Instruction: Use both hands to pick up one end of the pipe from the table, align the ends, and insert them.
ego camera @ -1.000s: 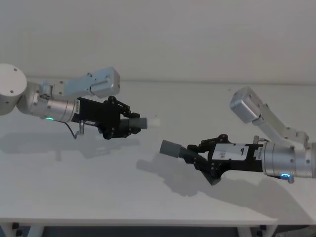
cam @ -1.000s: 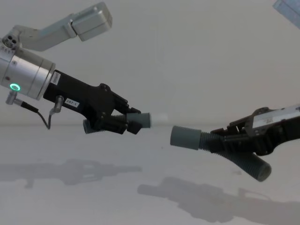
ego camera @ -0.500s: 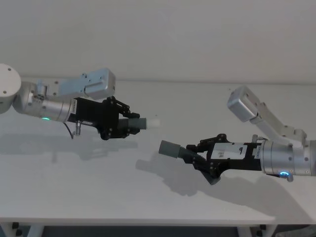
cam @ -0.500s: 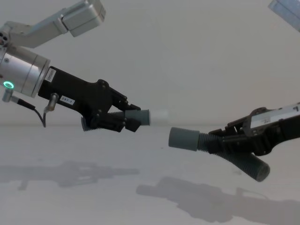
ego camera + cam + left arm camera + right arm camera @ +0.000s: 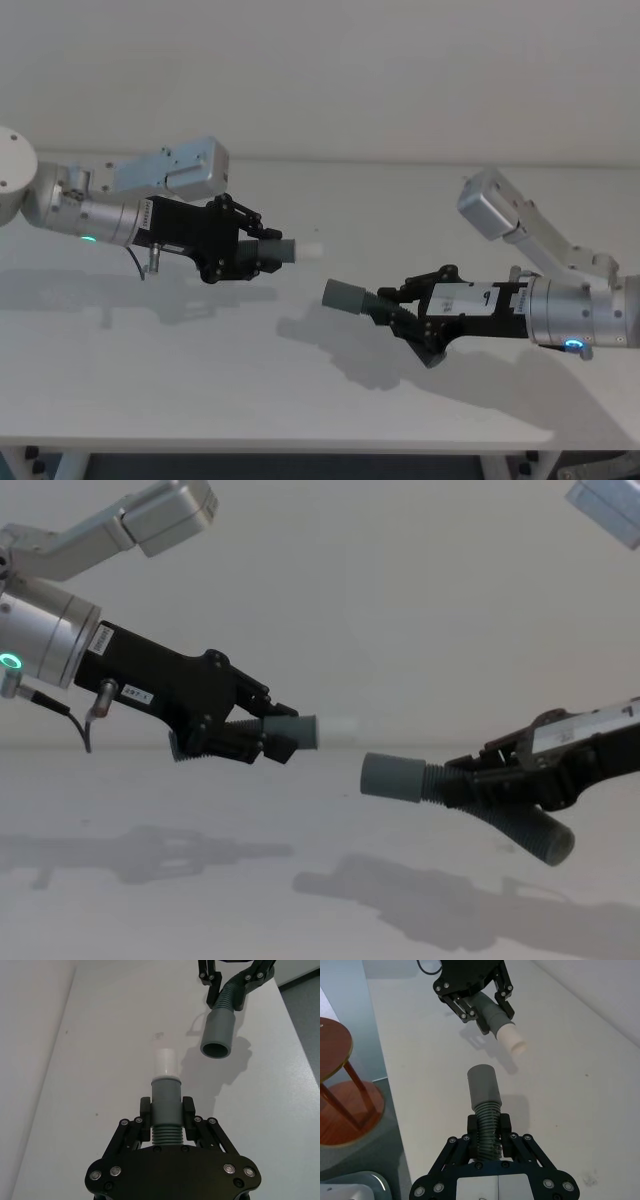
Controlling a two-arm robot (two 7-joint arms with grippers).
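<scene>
My left gripper (image 5: pixel 262 253) is clamped on the ribbed pipe (image 5: pixel 278 251), held above the table (image 5: pixel 200 370) with its white tip (image 5: pixel 311 249) pointing toward my right side. My right gripper (image 5: pixel 402 307) clamps the elbow pipe (image 5: pixel 385 312), its grey collared mouth (image 5: pixel 343 296) facing the tip, slightly lower and apart.
</scene>
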